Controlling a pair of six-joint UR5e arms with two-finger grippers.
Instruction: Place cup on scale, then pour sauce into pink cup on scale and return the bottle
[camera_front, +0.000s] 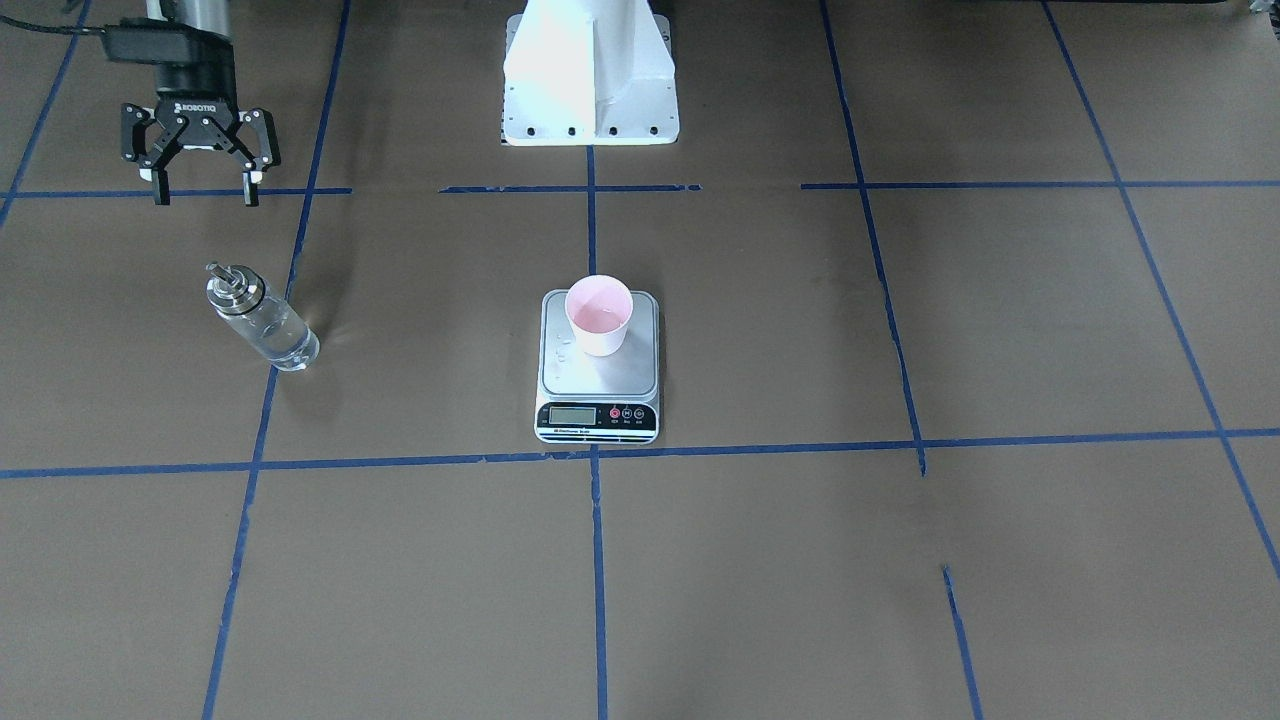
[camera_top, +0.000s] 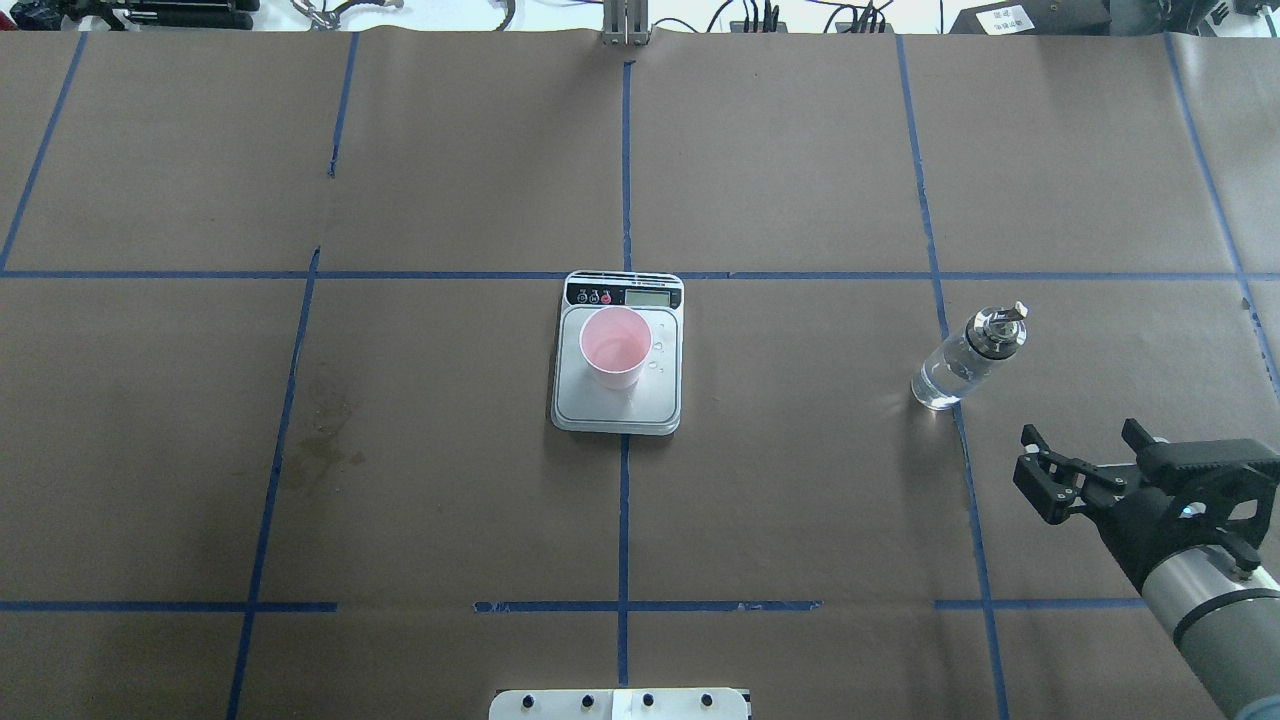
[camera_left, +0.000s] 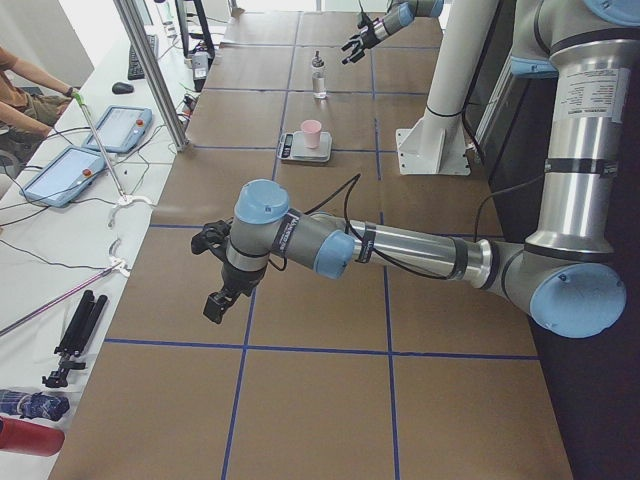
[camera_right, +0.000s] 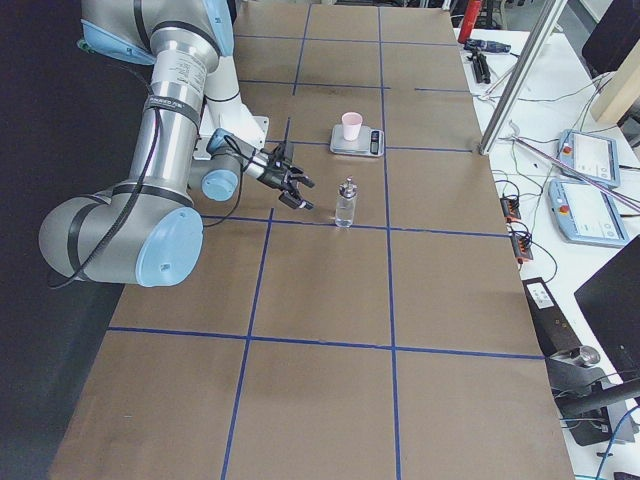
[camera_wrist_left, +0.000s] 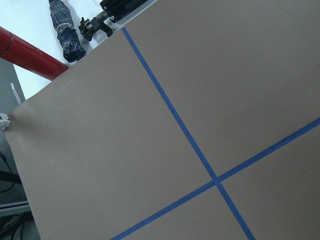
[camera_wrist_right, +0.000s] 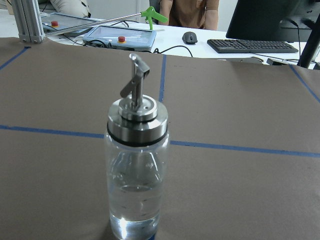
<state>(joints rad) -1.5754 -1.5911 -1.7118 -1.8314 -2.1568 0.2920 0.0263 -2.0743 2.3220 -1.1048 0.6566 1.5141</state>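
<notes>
fingers (camera_front: 159, 188) of the right gripper (camera_front: 205, 196) stand spread apart and empty in the upper left of the front-facing view, near the bottle (camera_front: 262, 322), lined up with it but not touching. the bottle stands upright on the surface (camera_front: 800, 330), on a blue tape line (camera_front: 258, 440) at left, well apart from the scale (camera_front: 610, 378) at centre frame. the cup (camera_front: 599, 315) sits upright mid-plate on the scale, clear of the display (camera_front: 572, 415) so the reading shows. droplets (camera_front: 562, 352) beside the cup suggest to me the pour is done and the bottle returned. the left gripper (camera_left: 208, 270) hangs low in the left side view, out of the way; whether its fingers are apart i cannot tell.
</notes>
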